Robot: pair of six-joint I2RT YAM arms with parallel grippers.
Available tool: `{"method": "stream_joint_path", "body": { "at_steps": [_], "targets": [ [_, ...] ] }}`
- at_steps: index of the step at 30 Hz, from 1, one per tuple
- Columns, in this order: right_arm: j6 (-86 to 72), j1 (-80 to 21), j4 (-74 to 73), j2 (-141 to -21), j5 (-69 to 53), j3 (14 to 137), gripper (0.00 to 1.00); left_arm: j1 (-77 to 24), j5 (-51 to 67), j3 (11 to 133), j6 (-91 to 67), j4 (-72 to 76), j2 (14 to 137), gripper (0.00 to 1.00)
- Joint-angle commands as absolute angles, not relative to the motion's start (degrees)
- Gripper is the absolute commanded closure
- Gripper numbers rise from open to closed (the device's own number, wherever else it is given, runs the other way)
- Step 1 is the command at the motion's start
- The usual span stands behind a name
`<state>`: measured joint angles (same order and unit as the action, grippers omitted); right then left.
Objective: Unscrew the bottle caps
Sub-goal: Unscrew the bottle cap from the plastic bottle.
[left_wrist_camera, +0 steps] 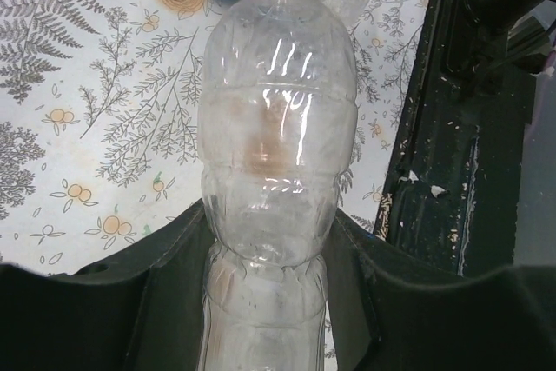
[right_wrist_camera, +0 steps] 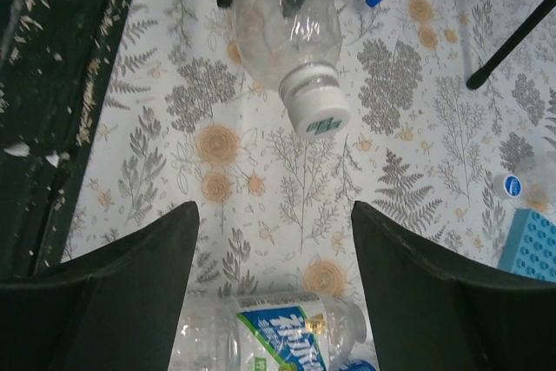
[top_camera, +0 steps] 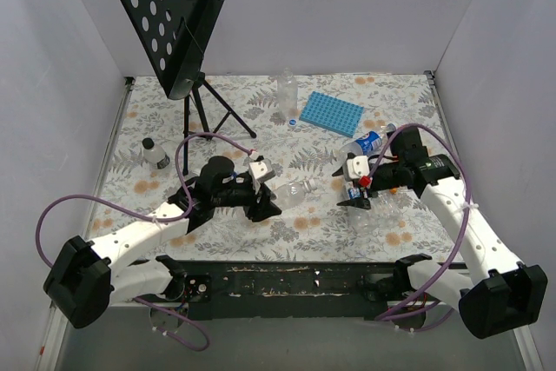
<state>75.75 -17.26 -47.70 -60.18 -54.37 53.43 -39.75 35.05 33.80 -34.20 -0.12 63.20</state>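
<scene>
Near the middle of the tabletop (top_camera: 408, 97), toward its near edge, a clear bottle (left_wrist_camera: 278, 128) is being clamped around its lower body by the left fingers (left_wrist_camera: 165, 258), with its white cap (right_wrist_camera: 320, 109) being pointed sideways at the right arm. The right fingers (right_wrist_camera: 148, 275) are being held wide apart and empty, short of the cap, above a labelled bottle (right_wrist_camera: 278, 336). A square, centred closure on the cap is being called for, with the crinkly body being kept pinned against turning.
</scene>
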Motion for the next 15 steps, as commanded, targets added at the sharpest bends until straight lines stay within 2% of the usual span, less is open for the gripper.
{"method": "stream_joint_path", "body": {
  "at_steps": [1, 6, 11, 13, 15],
  "targets": [
    [66.55, -17.05, -49.66, -62.31, -63.17, 59.93, 0.22, -41.65, 29.2, 34.89, -32.08, 0.35, 59.95, 0.98],
    [48.91, -17.05, -43.45, -67.58, -71.8, 61.96, 0.29, -44.38, 21.9, 33.75, -30.24, 0.35, 57.4, 0.98],
    [29.66, -17.23, -32.56, -71.28, -73.48, 60.3, 0.32, -46.05, 18.81, 33.31, -29.62, 0.88, 56.43, 0.98],
    [10.99, -18.1, -21.16, -70.84, -69.55, 57.58, 0.2, -46.32, 18.37, 33.31, -29.53, 0.79, 56.6, 0.98],
    [-1.35, -19.33, -12.6, -70.14, -63.05, 54.42, 0.2, -46.49, 17.93, 33.31, -29.36, 0.79, 56.69, 0.98]
  ]
}}
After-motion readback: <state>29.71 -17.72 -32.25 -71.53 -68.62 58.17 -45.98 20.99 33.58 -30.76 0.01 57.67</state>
